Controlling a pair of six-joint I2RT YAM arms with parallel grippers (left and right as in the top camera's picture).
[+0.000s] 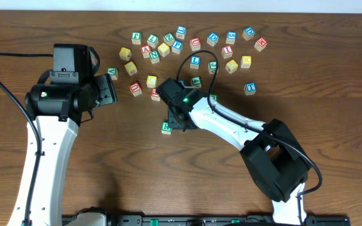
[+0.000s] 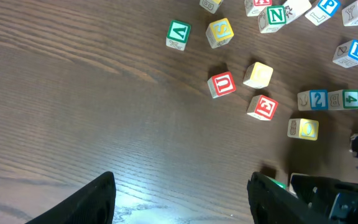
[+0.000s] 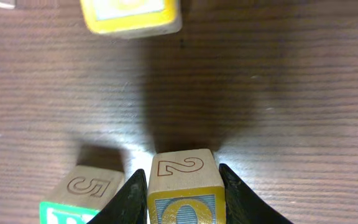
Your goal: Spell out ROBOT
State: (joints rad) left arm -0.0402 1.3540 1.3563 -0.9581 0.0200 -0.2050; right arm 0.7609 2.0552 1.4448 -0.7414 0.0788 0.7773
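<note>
My right gripper (image 3: pixel 182 169) is opening around a yellow O block (image 3: pixel 184 180) whose upper face shows a "2". The block is at the table surface, just right of a green R block (image 3: pixel 82 193) with a "5" on its side. In the overhead view the R block (image 1: pixel 166 128) lies mid-table and the right gripper (image 1: pixel 181 120) is beside it, hiding the O block. My left gripper (image 2: pixel 182 199) is open and empty above bare wood, at the left in the overhead view (image 1: pixel 109 90).
Several loose letter blocks (image 1: pixel 193 47) are scattered across the back of the table. A yellow block (image 3: pixel 129 12) lies just beyond the one between my right gripper's fingers. The left wrist view shows a red U block (image 2: pixel 221 84) and the right arm (image 2: pixel 328 193).
</note>
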